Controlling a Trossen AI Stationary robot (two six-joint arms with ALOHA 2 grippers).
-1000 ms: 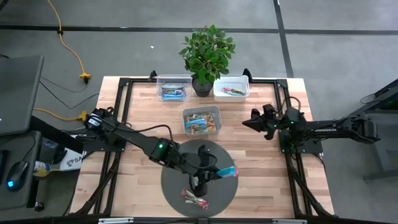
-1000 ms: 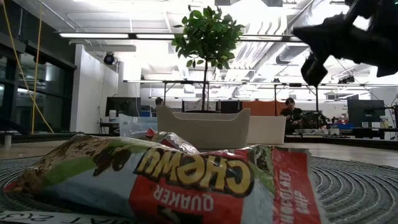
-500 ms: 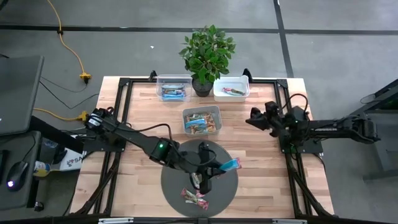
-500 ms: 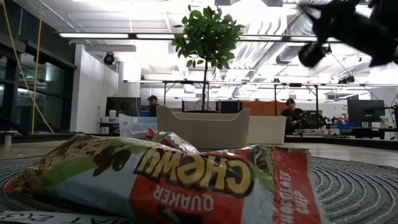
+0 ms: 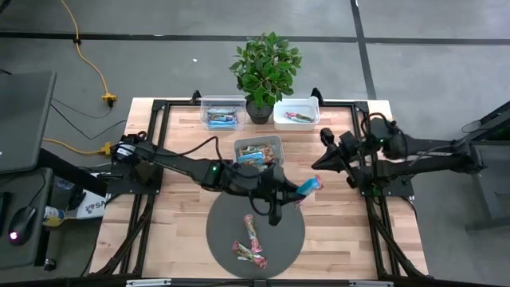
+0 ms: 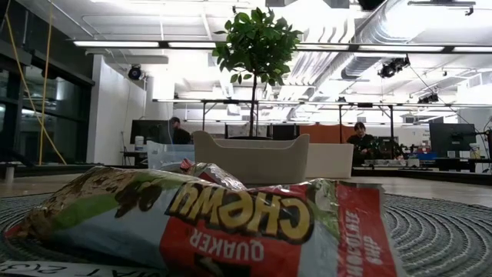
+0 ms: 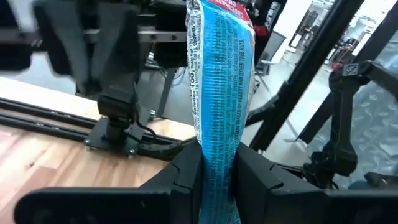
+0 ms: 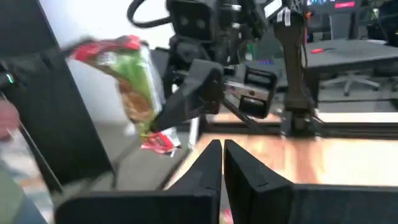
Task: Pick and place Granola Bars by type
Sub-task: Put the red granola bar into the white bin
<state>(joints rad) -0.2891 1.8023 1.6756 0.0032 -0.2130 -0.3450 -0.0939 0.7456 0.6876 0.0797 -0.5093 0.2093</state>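
Observation:
My left gripper [image 5: 288, 194] hovers between the round grey mat [image 5: 219, 239] and the right arm, shut on a bright blue granola bar [image 5: 309, 186] with a red end [image 7: 219, 87]. Several more bars lie flat on the mat, one [image 5: 252, 227] near its middle and others [image 5: 249, 253] at its near edge. A red-green "Chewy" bar [image 6: 200, 223] fills the low view's foreground. My right gripper [image 5: 325, 159] is raised at the table's right side, shut and holding nothing [image 8: 221, 155]. My left gripper pinches the blue bar's lower end [image 7: 217, 158] between its two fingers [image 7: 186, 177]. The fingers come level from the table's left and lie along the bar. The rest of the bar sticks out past the fingertips, lifted clear of mat and table.
A clear bin with blue bars [image 5: 221, 115] and a white bin [image 5: 296, 114] stand at the far edge beside a potted plant [image 5: 265, 68]. A third bin with brownish bars [image 5: 258, 153] sits mid-table, just beyond my left arm. Black frame rails border the table.
My left gripper has risen from over the mat and swung toward the far right, carrying the blue bar clear of the mat and tipping up toward level. My right gripper has risen out of the low view and rolled, staying shut.

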